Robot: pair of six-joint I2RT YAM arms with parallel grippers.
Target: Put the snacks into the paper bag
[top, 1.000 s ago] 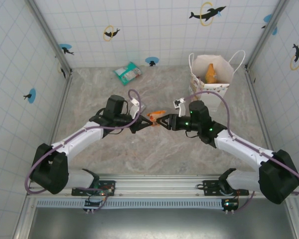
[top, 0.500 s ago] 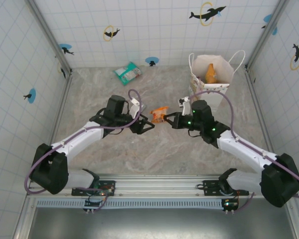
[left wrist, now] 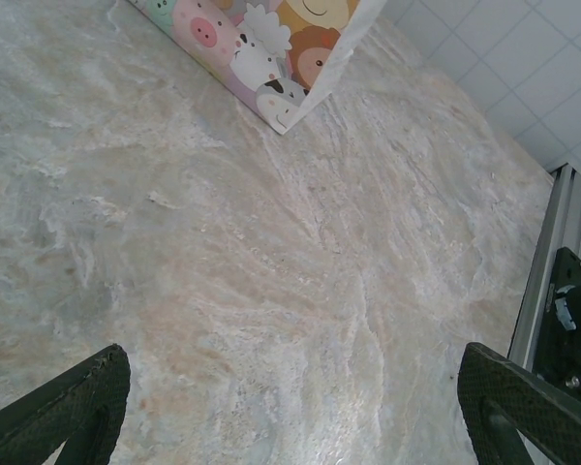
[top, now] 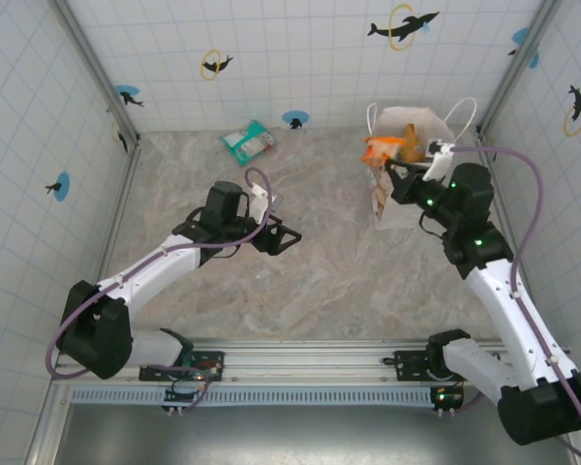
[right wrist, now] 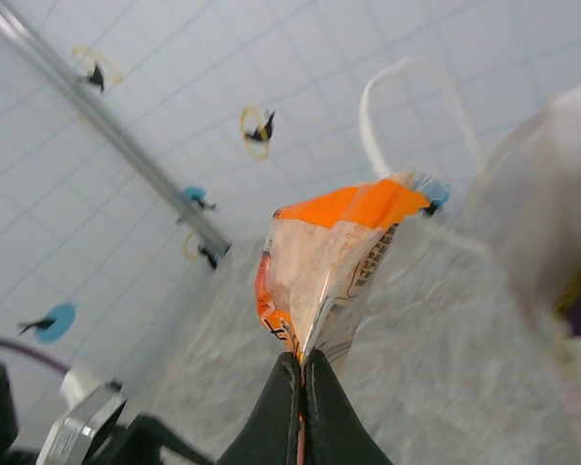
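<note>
The right hand (top: pixel 386 164) is pinching an orange packet (top: pixel 375 149) between fully closed fingers (right wrist: pixel 321 412), holding it up at the left rim of the paper bag (top: pixel 434 124). The bag is standing in the far right corner of the tabletop (top: pixel 329 291). A second orange packet (top: pixel 410 143) is lying inside the bag. The left hand (top: pixel 290 238) is hovering wide open and empty over the middle of the tabletop. A teal-white packet (top: pixel 248 141) is lying far left, near the back wall.
</note>
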